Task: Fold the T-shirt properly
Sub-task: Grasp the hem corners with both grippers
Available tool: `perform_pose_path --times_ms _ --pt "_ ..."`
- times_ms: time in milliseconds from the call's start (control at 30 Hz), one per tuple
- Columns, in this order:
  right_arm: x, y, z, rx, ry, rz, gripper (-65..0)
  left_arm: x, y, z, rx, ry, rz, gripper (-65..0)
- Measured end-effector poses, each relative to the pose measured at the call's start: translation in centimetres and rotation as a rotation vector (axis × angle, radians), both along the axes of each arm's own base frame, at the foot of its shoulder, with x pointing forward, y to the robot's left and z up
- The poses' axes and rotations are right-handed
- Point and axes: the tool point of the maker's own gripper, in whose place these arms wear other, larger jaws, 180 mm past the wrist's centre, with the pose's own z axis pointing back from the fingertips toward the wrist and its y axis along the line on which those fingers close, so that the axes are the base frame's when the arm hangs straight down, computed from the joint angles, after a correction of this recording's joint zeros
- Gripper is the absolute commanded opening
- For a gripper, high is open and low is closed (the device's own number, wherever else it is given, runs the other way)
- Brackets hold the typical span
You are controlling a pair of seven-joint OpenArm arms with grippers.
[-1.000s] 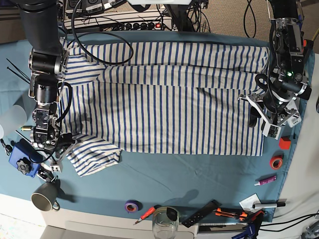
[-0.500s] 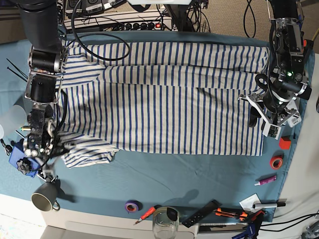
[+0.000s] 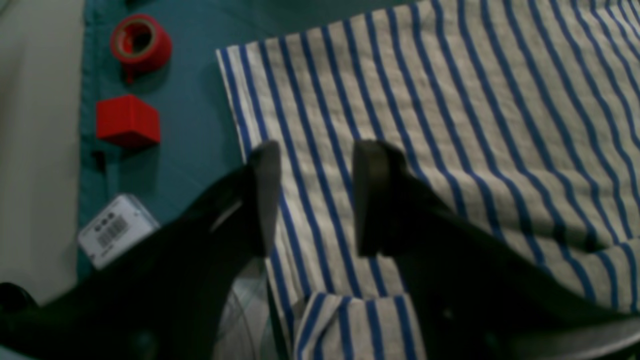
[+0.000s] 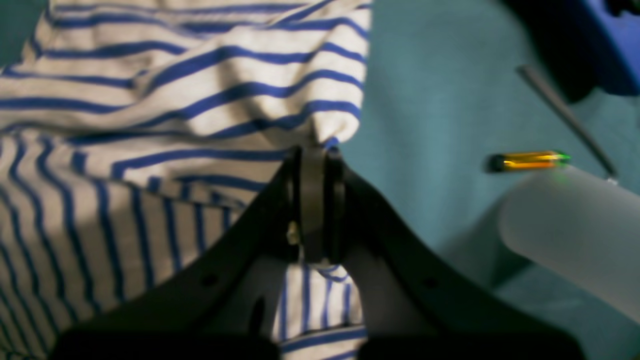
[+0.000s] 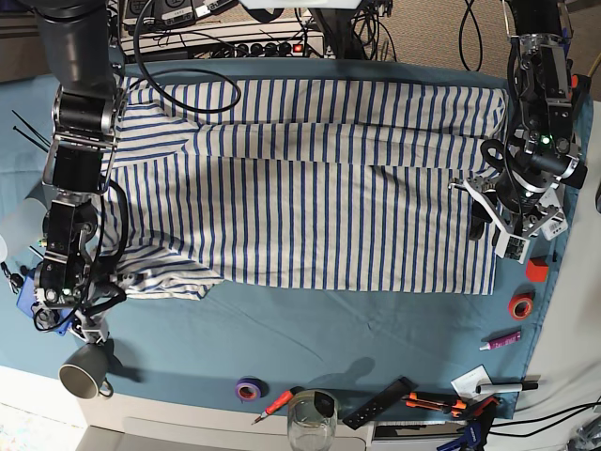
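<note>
Striped cream fabric with thin blue lines, the T-shirt (image 5: 319, 188), is spread flat over most of the teal tabletop (image 5: 310, 329), with its length running across the base view. One sleeve is bunched near the lower corner on that view's left side, and there the cloth is drawn into folds. This bunched edge is pinched by the right hand (image 4: 316, 200): in the right wrist view the two black fingers are pressed together on a gathered fold of the T-shirt (image 4: 175, 100), with the cloth pulled tight into wrinkles toward the grip.

At the opposite end of the shirt, on the right side of the base view, the left hand (image 3: 312, 197) is held above the hem. Its fingers are spread apart, and nothing is held between them; in the left wrist view the striped cloth (image 3: 450, 125) is seen through the gap. The tips do not touch the fabric.

Beside this end of the shirt, a red cube (image 3: 128, 121) and a red tape roll (image 3: 140, 44) are lying on the bare tabletop, apart from the cloth. A pink tube (image 5: 502, 340) lies a little further from them.

Near the right hand, a small yellow-green object (image 4: 530, 161) and a blurred translucent cup (image 4: 575, 230) are seen on the teal surface. A grey mug (image 5: 83, 374) stands close to the front edge, and a purple tape roll (image 5: 248, 388), a red screwdriver (image 5: 273, 406) and a glass (image 5: 312, 420) are placed along the same edge.
</note>
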Motion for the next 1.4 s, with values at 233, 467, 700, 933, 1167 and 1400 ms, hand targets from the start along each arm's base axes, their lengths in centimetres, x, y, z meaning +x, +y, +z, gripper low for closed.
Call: perform_pose_path --times_ms 233,467,700,933,1167,1400 --pt "-2.3 3.1 -3.0 0.168 0.048 0.107 -65.0 0.0 0.0 0.0 0.000 0.000 0.000 -39.8" --pt "-5.2 4.5 -4.1 0.153 0.044 0.187 -65.0 0.0 0.0 0.0 0.000 0.000 0.000 -39.8" --pt "-5.6 4.6 -4.0 0.130 0.039 0.206 -60.2 0.0 0.0 0.0 0.000 0.000 0.000 -39.8" --pt "-6.8 5.9 -5.0 0.204 0.055 0.226 -45.7 0.0 0.0 0.0 0.000 0.000 0.000 -39.8" --pt "-8.2 8.6 -2.9 0.181 -0.034 0.360 -45.7 0.0 0.0 0.0 0.000 0.000 0.000 -39.8" --pt "-10.5 10.2 -4.0 0.202 -0.008 0.390 -45.7 -0.4 0.0 -0.4 0.000 0.012 0.000 -39.8"
